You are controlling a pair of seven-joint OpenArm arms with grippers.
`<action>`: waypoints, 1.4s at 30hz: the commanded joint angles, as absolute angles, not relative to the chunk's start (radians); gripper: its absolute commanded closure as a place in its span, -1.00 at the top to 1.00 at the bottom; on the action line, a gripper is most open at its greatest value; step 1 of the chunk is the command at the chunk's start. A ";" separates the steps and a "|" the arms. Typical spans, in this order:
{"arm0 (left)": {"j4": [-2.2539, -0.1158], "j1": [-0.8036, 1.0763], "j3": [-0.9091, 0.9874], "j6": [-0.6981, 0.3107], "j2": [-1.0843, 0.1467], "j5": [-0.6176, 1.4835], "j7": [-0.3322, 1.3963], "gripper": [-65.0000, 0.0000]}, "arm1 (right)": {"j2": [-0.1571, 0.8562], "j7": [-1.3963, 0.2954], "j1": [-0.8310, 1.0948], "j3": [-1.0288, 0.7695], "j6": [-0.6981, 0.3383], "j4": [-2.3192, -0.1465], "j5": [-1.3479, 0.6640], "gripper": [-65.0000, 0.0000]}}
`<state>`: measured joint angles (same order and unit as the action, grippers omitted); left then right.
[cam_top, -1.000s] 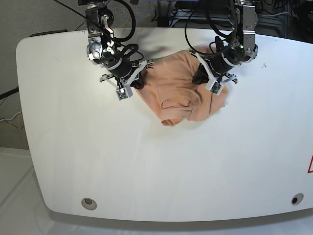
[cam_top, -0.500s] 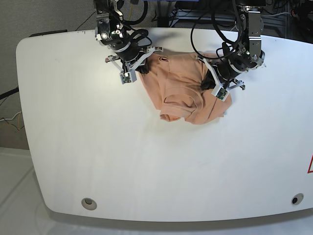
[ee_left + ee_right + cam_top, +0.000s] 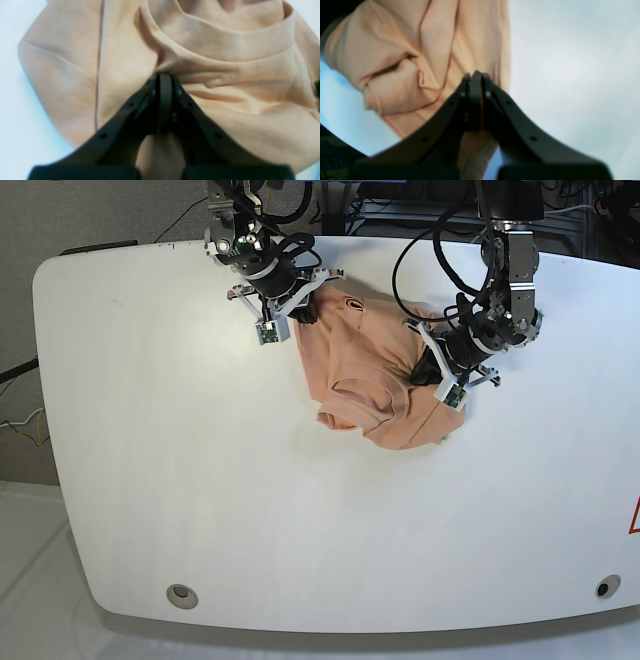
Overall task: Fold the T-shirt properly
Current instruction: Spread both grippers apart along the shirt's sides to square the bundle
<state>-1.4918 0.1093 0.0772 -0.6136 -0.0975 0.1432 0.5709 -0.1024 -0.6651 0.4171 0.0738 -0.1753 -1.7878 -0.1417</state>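
Note:
The salmon T-shirt [image 3: 372,372] is held up, bunched, by both grippers over the back middle of the white table [image 3: 300,510], with its dark-edged neck label [image 3: 352,304] showing near the back. My right gripper [image 3: 300,312] is on the shirt's back left edge, shut on a fold of the T-shirt [image 3: 425,50]; its jaws [image 3: 475,76] are pressed together on the fabric. My left gripper [image 3: 428,370] is on the shirt's right side, shut on fabric [image 3: 225,100] just below a thick hem band; its tips [image 3: 163,78] meet on the cloth.
The table has a round hole at the front left [image 3: 181,593] and another at the front right [image 3: 603,587]. Cables and dark equipment [image 3: 400,205] hang behind the back edge. A red mark [image 3: 634,520] sits at the right edge.
The right gripper has moved back and to the right with the shirt's edge. The left gripper has moved toward the front. The shirt is stretched between them and has shifted slightly.

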 commanded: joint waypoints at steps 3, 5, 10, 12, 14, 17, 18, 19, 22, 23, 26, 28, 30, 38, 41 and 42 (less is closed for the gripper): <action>-1.443 0.068 0.077 -0.648 -0.099 0.122 0.596 -0.97 | -0.102 -0.670 0.421 0.076 -0.173 -1.801 -0.145 -1.00; -1.432 0.058 0.077 -0.653 -0.099 0.122 0.596 -0.97 | -0.102 -0.670 0.417 0.076 -0.173 -1.801 -0.145 -1.00; -1.438 0.058 0.077 -0.653 -0.097 0.122 0.599 -0.97 | -0.101 -0.670 0.401 0.077 -0.173 -1.804 -0.142 -1.00; -1.448 0.059 0.077 -0.653 -0.097 0.122 0.601 -0.97 | -0.099 -0.670 0.384 0.077 -0.173 -1.805 -0.147 -1.00; -1.465 0.064 0.077 -0.653 -0.097 0.122 0.601 -0.97 | -0.099 -0.671 0.372 0.077 -0.173 -1.805 -0.147 -1.00; -1.512 0.082 0.079 -0.653 -0.097 0.120 0.602 -0.97 | -0.099 -0.673 0.343 0.077 -0.173 -1.805 -0.148 -1.00; -1.532 0.090 0.079 -0.651 -0.097 0.120 0.602 -0.97 | -0.099 -0.673 0.332 0.079 -0.173 -1.805 -0.148 -1.00; -1.549 0.096 0.081 -0.651 -0.097 0.120 0.605 -0.97 | -0.099 -0.673 0.323 0.081 -0.173 -1.805 -0.148 -1.00; -1.596 0.102 0.081 -0.651 -0.097 0.120 0.642 -0.97 | -0.097 -0.673 0.292 0.110 -0.173 -1.805 -0.148 -1.00; -1.615 0.102 0.081 -0.651 -0.097 0.120 0.664 -0.97 | -0.096 -0.674 0.280 0.124 -0.173 -1.805 -0.148 -1.00; -1.653 0.101 0.082 -0.651 -0.096 0.120 0.704 -0.97 | -0.096 -0.677 0.252 0.147 -0.173 -1.805 -0.145 -1.00; -1.678 0.099 0.082 -0.651 -0.094 0.120 0.716 -0.97 | -0.096 -0.694 0.240 0.159 -0.173 -1.805 -0.147 -1.00; -1.701 0.099 0.082 -0.651 -0.085 0.120 0.716 -0.97 | -0.096 -0.713 0.228 0.165 -0.173 -1.805 -0.147 -1.00; -1.776 0.096 0.110 -0.651 -0.077 0.116 0.768 -0.97 | -0.096 -0.720 0.225 0.170 -0.171 -1.821 -0.142 -1.00; -1.801 0.081 0.117 -0.651 -0.077 0.116 0.822 -0.97 | -0.087 -0.722 0.231 0.165 -0.171 -1.859 -0.139 -1.00; -1.807 0.077 0.117 -0.651 -0.077 0.116 0.837 -0.97 | -0.076 -0.722 0.232 0.165 -0.171 -1.874 -0.140 -1.00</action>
<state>-1.7691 0.1005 0.1154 -0.6521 -0.0734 0.1051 0.8310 -0.0879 -0.7444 0.2378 0.1665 -0.1642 -1.8172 -0.1345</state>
